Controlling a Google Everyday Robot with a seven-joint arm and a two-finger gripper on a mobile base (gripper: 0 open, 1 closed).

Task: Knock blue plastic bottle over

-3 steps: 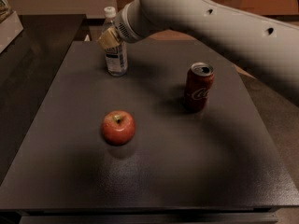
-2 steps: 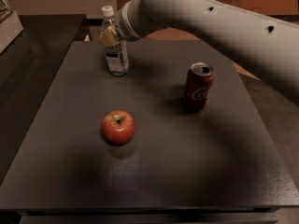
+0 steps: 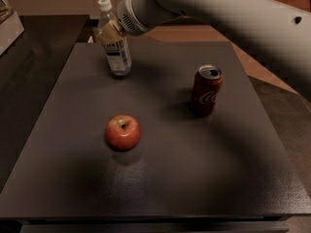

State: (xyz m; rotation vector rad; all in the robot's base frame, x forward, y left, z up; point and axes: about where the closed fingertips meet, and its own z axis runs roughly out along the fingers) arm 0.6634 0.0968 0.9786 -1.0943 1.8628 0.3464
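Note:
The blue plastic bottle point(image 3: 118, 56), clear with a white cap and a white and dark-blue label, stands at the far left of the dark table point(image 3: 194, 178). It leans with its cap toward the left. My gripper point(image 3: 109, 32) is at the end of the grey arm that reaches in from the upper right. It is pressed against the bottle's upper body, just below the neck, and covers part of it.
A red Coca-Cola can point(image 3: 206, 90) stands upright at the right of the table. A red apple point(image 3: 123, 132) lies near the middle left. A light box point(image 3: 7, 21) sits off the table at the far left.
The bottle's cap has shifted to the left and the bottle now leans. The gripper has moved left with it. The can and apple have not moved.

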